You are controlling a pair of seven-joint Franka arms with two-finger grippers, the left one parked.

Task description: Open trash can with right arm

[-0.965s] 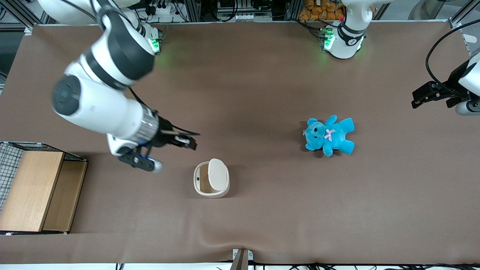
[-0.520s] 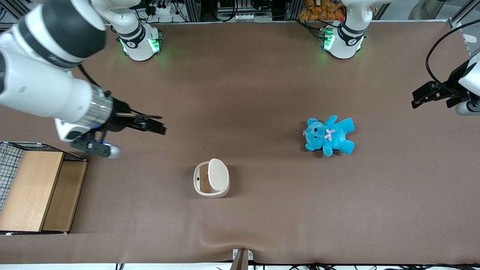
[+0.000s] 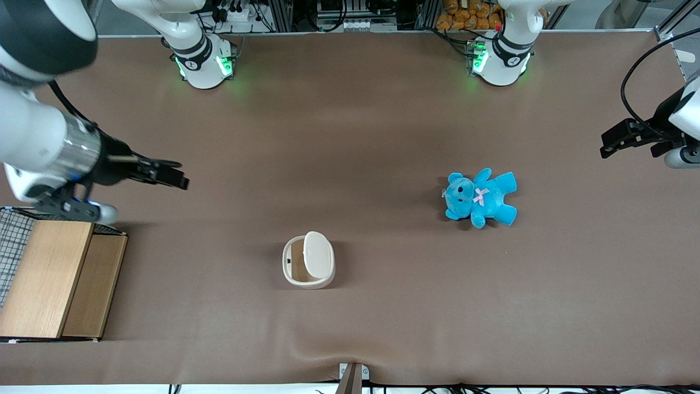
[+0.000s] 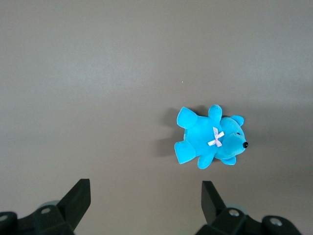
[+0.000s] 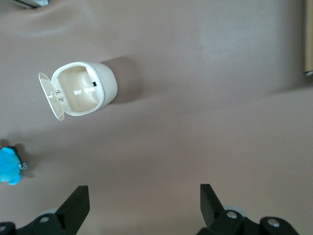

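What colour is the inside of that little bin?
Tan, inside the small cream-white trash can; the right wrist view shows it best.

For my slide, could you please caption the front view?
Trash can standing with its lid raised, the open gripper drawn away toward the working arm's end of the table.

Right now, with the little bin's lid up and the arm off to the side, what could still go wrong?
The trash can stands open, its lid tipped up; a knock could drop the lid shut or tip the can over. The open claw hangs near the wooden-topped crate, above the table, so a low swing of the right arm might clip the crate. The blue teddy lies well away, toward the parked arm's end.
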